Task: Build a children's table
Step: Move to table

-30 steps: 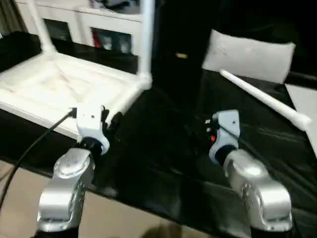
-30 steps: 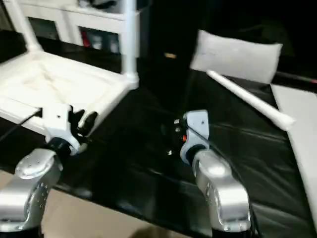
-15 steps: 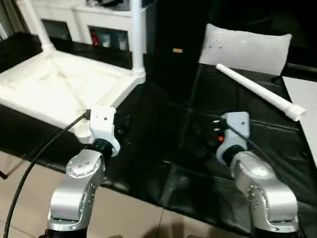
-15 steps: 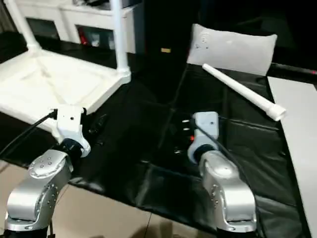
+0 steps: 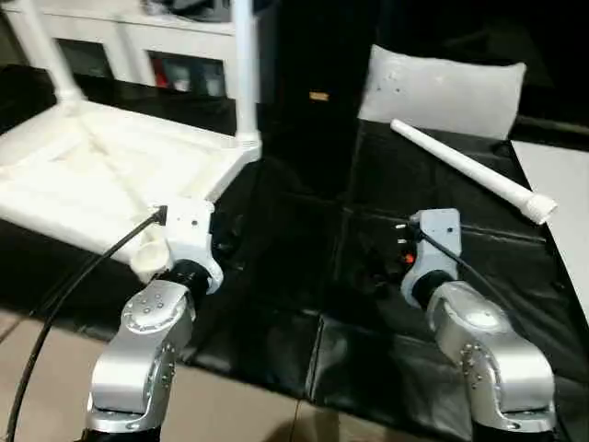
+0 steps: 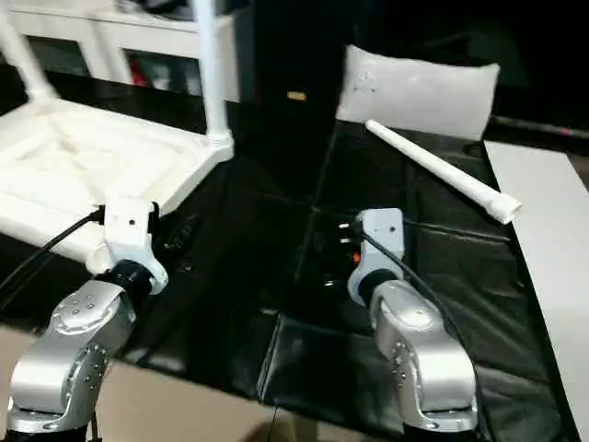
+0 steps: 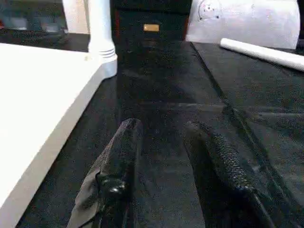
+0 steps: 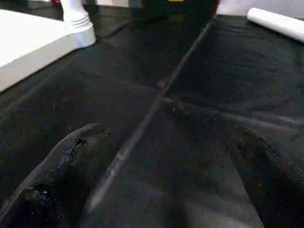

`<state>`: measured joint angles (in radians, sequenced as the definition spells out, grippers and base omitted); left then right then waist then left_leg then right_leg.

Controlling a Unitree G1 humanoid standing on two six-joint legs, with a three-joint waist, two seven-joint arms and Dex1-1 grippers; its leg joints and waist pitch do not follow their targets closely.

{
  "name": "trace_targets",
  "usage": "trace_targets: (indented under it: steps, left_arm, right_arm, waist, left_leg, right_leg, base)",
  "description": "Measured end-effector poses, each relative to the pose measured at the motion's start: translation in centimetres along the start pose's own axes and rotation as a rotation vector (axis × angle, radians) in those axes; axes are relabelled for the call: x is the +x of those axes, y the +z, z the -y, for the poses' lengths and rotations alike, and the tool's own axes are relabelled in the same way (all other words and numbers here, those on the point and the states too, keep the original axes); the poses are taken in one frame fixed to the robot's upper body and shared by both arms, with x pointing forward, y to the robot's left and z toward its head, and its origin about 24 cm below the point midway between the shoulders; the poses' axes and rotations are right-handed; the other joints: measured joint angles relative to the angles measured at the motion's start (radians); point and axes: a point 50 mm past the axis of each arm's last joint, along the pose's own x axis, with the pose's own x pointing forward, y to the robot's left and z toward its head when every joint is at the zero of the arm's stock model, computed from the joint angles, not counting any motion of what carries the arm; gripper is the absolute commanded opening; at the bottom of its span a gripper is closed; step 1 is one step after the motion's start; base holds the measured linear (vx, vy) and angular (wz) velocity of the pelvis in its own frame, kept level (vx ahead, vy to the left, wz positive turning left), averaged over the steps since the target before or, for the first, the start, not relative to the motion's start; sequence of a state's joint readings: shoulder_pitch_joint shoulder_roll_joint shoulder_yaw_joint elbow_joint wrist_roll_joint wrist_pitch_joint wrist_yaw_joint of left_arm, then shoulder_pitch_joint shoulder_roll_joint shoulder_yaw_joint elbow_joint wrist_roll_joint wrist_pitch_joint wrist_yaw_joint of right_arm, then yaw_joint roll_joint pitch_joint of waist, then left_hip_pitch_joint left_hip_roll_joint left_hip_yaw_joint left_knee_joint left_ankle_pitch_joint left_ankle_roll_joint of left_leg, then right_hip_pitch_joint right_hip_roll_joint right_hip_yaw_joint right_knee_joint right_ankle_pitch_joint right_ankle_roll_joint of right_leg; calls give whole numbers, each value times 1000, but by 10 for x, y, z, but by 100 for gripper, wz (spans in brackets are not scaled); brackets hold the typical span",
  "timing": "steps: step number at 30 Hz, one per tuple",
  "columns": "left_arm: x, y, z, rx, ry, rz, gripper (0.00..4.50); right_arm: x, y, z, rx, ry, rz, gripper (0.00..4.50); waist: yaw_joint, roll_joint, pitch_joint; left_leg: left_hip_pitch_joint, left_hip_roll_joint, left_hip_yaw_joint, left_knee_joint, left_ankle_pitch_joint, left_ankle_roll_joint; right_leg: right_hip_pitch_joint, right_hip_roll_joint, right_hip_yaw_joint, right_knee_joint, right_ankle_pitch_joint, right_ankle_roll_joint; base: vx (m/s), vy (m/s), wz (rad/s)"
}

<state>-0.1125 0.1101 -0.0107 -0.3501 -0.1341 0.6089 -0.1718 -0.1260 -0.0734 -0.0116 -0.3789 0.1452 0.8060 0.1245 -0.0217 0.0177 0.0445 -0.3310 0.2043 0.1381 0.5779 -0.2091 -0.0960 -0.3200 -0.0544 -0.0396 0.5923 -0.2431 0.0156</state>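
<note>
The loose leg (image 5: 474, 172) lies at one o'clock from the wide-open right gripper (image 8: 161, 156), probably nearer it than the empty, part-open left gripper (image 7: 166, 156), running ten-to-four.

Two silver forearms, left (image 5: 138, 364) and right (image 5: 488, 359), with rounded, glossy metallic casings dotted with small dark screws. Each ends in a black collar and a pale boxy wrist housing; the right housing carries a small red light. A black cable runs to each housing. Left gripper (image 7: 166, 156): two black fingers (image 7: 223, 161), one with a finely textured pad. Right gripper (image 8: 166, 171): two black fingers, worn at the edges.
</note>
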Motion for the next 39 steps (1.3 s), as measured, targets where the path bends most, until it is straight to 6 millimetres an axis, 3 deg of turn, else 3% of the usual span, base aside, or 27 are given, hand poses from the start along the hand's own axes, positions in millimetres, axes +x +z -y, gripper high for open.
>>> trace_targets:
  steps: [1, 4, 6, 8, 9, 10, 11, 12, 14, 15, 17, 18, 19, 21, 24, 26, 27, 28, 30, 32, 33, 34, 35, 36, 37, 38, 39]
  left_arm:
    - [0, 0, 0, 0, -2, -1, 185]
    - [2, 3, 6, -4, -27, 11, 185]
    - [0, 0, 1, -4, -5, -2, 185]
    - [-1, 0, -5, 11, 16, -3, 185]
    - [0, 1, -4, 9, 15, 1, 185]
    - [1, 2, -2, 2, 10, 5, 185]
    - [2, 2, 3, -6, -6, 8, 185]
    - [3, 2, 7, -8, -23, 8, 185]
    - [3, 1, 7, 0, -22, 4, 185]
    - [3, 1, 4, 5, -11, -1, 185]
    - [4, 1, 3, -8, 11, 4, 185]
    - [4, 1, 3, -11, 14, 6, 185]
    - [4, 1, 3, -8, 16, 5, 185]
    - [4, 1, 1, 6, 25, 1, 185]
    - [5, 3, 2, -8, 41, 12, 185]
    - [4, 3, -1, 7, 45, 8, 185]
    - [4, 3, -3, 19, 51, 5, 185]
    - [3, 4, -7, 27, 64, 6, 185]
    - [2, 4, -9, 34, 73, 4, 185]
    - [1, 0, -8, 33, 70, -7, 185]
    - [2, 1, -5, 30, 61, -3, 185]
    - [4, 1, -1, 25, 43, -3, 185]
    - [4, -1, 3, 26, 22, -8, 185]
    - [4, 1, 3, 30, 21, -3, 185]
    - [4, 2, 2, 35, 23, 5, 185]
    - [4, 3, 2, 37, 24, 8, 185]
    - [4, 2, 0, 39, 32, 8, 185]
  right_arm:
    - [0, 1, 0, -1, -3, 2, 450]
    - [-2, 0, 6, -8, -29, -6, 450]
    - [0, 4, 2, 7, -15, 8, 450]
    - [1, 5, -4, 19, 14, 15, 450]
    - [0, 5, -3, 15, 11, 15, 450]
    - [0, 6, 0, 6, 3, 13, 450]
    - [-1, 5, 4, 3, -13, 9, 450]
    - [-2, 5, 6, 4, -22, 11, 450]
    - [-1, 7, 5, 3, -16, 18, 450]
    - [0, 8, 2, 3, -6, 21, 450]
    - [0, 6, 0, -10, 12, 13, 450]
    - [0, 6, 0, -19, 11, 11, 450]
    - [0, 6, 1, -17, 7, 12, 450]
    - [0, 6, 0, -8, 6, 13, 450]
    - [0, 8, 1, -20, -5, 16, 450]
    - [1, 9, -2, -22, 7, 20, 450]
    - [2, 9, -4, -15, 14, 21, 450]
    - [2, 10, -6, -10, 21, 24, 450]
    - [2, 11, -6, -6, 16, 29, 450]
    - [1, 9, -3, -5, 2, 24, 450]
    - [0, 8, 1, -9, -16, 19, 450]
    - [-1, 5, 5, -11, -33, 9, 450]
    - [-3, 1, 9, -9, -53, -6, 450]
    - [-4, 2, 10, -14, -58, -4, 450]
    - [-4, 3, 10, -15, -59, 2, 450]
    - [-4, 3, 9, -12, -56, 3, 450]
    - [-3, 2, 8, -3, -53, -1, 450]
  waist:
    - [1, 1, -1]
    - [1, 18, -9]
    - [-2, 16, -10]
    - [-13, 5, -12]
    - [-15, -3, -15]
    - [-9, -5, -16]
    - [-1, -2, -17]
    - [1, 0, -19]
    - [1, -5, -22]
    - [4, -5, -22]
    - [23, -4, -22]
    - [31, -3, -21]
    - [35, -4, -20]
    - [44, -6, -18]
    - [25, 15, -5]
    - [2, 26, 4]
    - [-4, 28, 6]
    - [-2, 23, 6]
    - [0, 6, 0]
    - [0, -10, -2]
    - [9, -19, -3]
    - [20, -23, -3]
    - [26, -39, -6]
    - [25, -35, -12]
    - [23, -24, -18]
    - [16, 15, -27]
    - [10, 24, -24]
  left_leg:
    - [3, 0, 0, -1, -4, 0]
    - [-28, -13, -51, 17, -15, 48]
    - [0, -19, -52, 9, -24, 38]
    - [19, -39, -48, 13, -38, 48]
    - [17, -47, -45, 20, -46, 60]
    - [2, -52, -40, 37, -59, 85]
    - [-19, -48, -44, 71, -71, 143]
    - [-29, -44, -49, 83, -70, 150]
    - [-30, -38, -59, 81, -62, 118]
    - [-32, -39, -60, 81, -58, 108]
    - [-38, -37, -52, 73, -46, 80]
    - [-36, -30, -51, 57, -43, 40]
    - [-31, -26, -51, 42, -33, -4]
    - [-19, -24, -49, 33, -25, -19]
    - [-35, -32, -113, 32, -7, -5]
    - [-42, -44, -172, 29, 10, -6]
    - [-39, -45, -183, 23, 18, -10]
    - [-34, -42, -177, 21, 21, -14]
    - [-28, -34, -171, 17, 31, -32]
    - [-20, -21, -160, -5, 31, -33]
    - [-33, -19, -138, 45, -7, 16]
    - [-69, -20, -89, 169, -37, 63]
    - [-72, -53, -45, 245, -59, 100]
    - [-69, -79, -26, 247, -70, 116]
    - [-65, -99, -15, 224, -76, 125]
    - [-46, -105, -13, 147, -88, 136]
    - [-44, -83, -29, 133, -95, 119]
  right_leg:
    - [4, 0, 0, -3, -3, -1]
    - [40, -13, -61, -40, -10, 8]
    - [38, -19, -58, -20, -34, -15]
    - [28, -38, -45, 35, -74, -60]
    - [29, -41, -28, 45, -88, -54]
    - [39, -40, -18, 41, -88, -15]
    - [42, -33, -12, 37, -87, 14]
    - [39, -24, -5, 39, -86, 18]
    - [8, -20, 10, 72, -86, 17]
    - [3, -17, 19, 78, -89, 20]
    - [2, -6, 30, 73, -90, 29]
    - [2, -2, 27, 72, -89, 28]
    - [1, -1, 24, 73, -86, 27]
    - [5, -2, 24, 67, -73, 25]
    - [48, -10, -47, 26, -60, 5]
    - [56, 1, -74, 32, -65, -52]
    - [48, 6, -68, 52, -79, -101]
    - [38, 15, -54, 81, -93, -138]
    - [22, 18, -43, 130, -116, -129]
    - [19, 34, -45, 126, -112, -123]
    - [13, 37, -50, 118, -101, -120]
    - [16, 40, -46, 117, -96, -119]
    - [16, 45, -42, 103, -86, -127]
    - [12, 54, -52, 87, -73, -128]
    - [7, 73, -64, 68, -59, -125]
    - [9, 114, -95, 32, -41, -121]
    - [10, 122, -125, 13, -27, -114]
  base:
    - [85, 9, 3]
    - [106, 25, 40]
    - [113, 11, 31]
    - [127, 4, 7]
    - [129, 5, 10]
    - [134, 21, 7]
    - [112, 27, 9]
    - [112, 27, 9]
    - [56, -35, 7]
    - [40, -52, 0]
    - [-26, -12, 2]
    - [-52, -23, 4]
    - [-81, -39, 8]
    - [-100, -20, 2]
    - [-115, -8, 39]
    - [-86, -39, 59]
    - [-80, -55, 57]
    - [-74, -99, 38]
    - [-60, -178, 15]
    - [-79, -231, 3]
    - [-90, -231, -2]
    - [-34, -201, -1]
    - [-8, -203, -1]
    - [-8, -203, -1]
    - [-50, -187, -3]
    - [-31, -164, 8]
    - [-31, -164, 8]
